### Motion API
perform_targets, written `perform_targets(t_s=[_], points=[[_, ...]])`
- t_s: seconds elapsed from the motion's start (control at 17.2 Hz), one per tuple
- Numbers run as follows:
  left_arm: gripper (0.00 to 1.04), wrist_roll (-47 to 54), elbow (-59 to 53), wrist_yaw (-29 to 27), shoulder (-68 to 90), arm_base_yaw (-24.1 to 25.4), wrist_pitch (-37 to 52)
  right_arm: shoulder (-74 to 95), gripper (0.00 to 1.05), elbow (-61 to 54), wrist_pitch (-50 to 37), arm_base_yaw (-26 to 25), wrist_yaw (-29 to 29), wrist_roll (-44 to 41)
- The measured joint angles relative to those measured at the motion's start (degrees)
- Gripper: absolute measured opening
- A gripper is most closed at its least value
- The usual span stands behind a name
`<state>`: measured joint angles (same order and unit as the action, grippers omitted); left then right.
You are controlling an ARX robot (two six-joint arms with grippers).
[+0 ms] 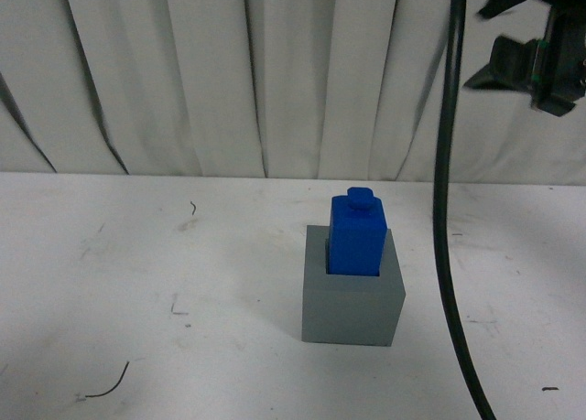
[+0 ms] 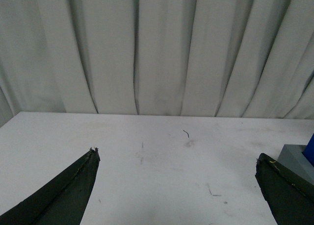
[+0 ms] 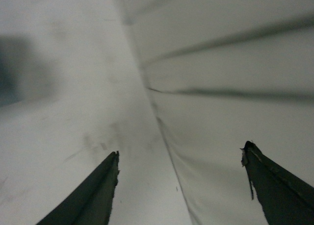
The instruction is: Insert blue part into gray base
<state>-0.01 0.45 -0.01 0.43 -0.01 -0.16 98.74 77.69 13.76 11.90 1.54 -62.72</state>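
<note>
The blue part (image 1: 356, 232) stands upright in the recess of the gray base (image 1: 352, 301), knob on top, near the middle of the white table. In the left wrist view a corner of the gray base (image 2: 296, 159) and a sliver of the blue part (image 2: 310, 149) show at the edge, beside one finger. My left gripper (image 2: 176, 156) is open and empty above bare table. My right gripper (image 3: 180, 154) is open and empty, raised high at the upper right of the front view (image 1: 536, 59), facing the curtain and table edge.
A white curtain (image 1: 229, 72) hangs behind the table (image 1: 137, 283). A black cable (image 1: 446, 210) hangs down on the right of the base. Small scuffs and a wire scrap (image 1: 110, 383) lie on the left front of the table.
</note>
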Motion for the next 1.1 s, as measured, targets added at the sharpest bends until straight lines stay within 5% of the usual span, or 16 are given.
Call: perform_targets(t_s=[0.12, 0.23, 0.41, 0.46, 0.7, 1.1], points=[[0.98, 0.0, 0.0, -0.1, 0.0, 0.0, 0.0, -11.1, 0.58, -18.8, -27.5, -2.4, -8.4, 24.6], [0.98, 0.0, 0.0, 0.0, 0.0, 0.0, 0.0, -22.3, 0.33, -37.4, -50.3, -7.8, -7.3, 49.8], [0.98, 0.0, 0.0, 0.0, 0.0, 0.0, 0.0, -26.7, 0.22, -44.4, -53.4, -8.5, -6.3, 55.2], [0.98, 0.0, 0.0, 0.0, 0.0, 0.0, 0.0, -42.5, 0.02, -59.5, -49.1, -11.4, -1.7, 60.3], [0.98, 0.0, 0.0, 0.0, 0.0, 0.0, 0.0, -64.5, 0.02, -73.2, -38.5, -11.9, -1.7, 61.7], [0.98, 0.0, 0.0, 0.0, 0.0, 0.0, 0.0, -78.1, 0.02, -77.0, -34.6, -11.9, -1.6, 61.9]])
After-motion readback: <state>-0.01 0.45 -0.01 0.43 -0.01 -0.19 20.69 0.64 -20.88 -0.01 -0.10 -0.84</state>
